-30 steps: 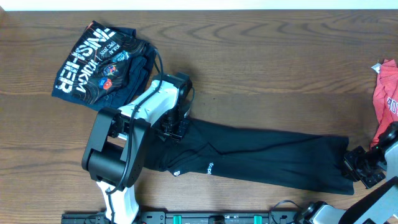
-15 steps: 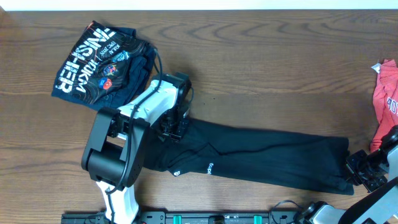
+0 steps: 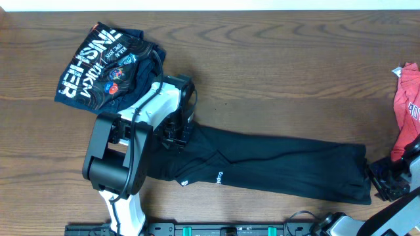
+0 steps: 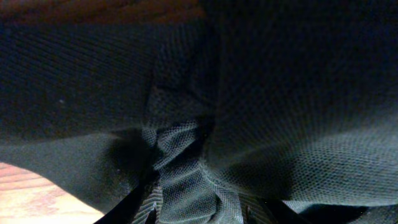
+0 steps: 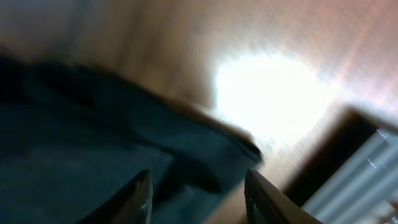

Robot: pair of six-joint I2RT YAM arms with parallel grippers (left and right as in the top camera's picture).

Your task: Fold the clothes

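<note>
Left claw (image 3: 172,134): mine, part open around a bunch of the black T-shirt (image 3: 275,172) at its left end. My wrist view is nothing but gathered dark weave between the tips.
Right claw (image 5: 199,196): fingers stand apart, just beside the shirt's right end. The view is blurred, but I see nothing gripped between them.
Black T-shirt: laid out long and narrow across the near half of the table (image 3: 295,78), running from my left claw down toward my right. Its small round logo (image 3: 186,182) and white text (image 3: 222,177) face up near the left end.
Other clothes: a navy printed garment (image 3: 108,65) sits folded at the far left, and a red one (image 3: 408,111) lies at the right edge. Both are apart from the black shirt.
Step in hand: as I judge it, folding the long strip end over end.
How to do it well: keep the left pinch low and carry the end over in a flat arc, so the layers land square with the edges matched. The free right end should lie smooth first.
Watch for: the cloth between my left fingers is bunched, so it may leave a ridge and will need smoothing.
</note>
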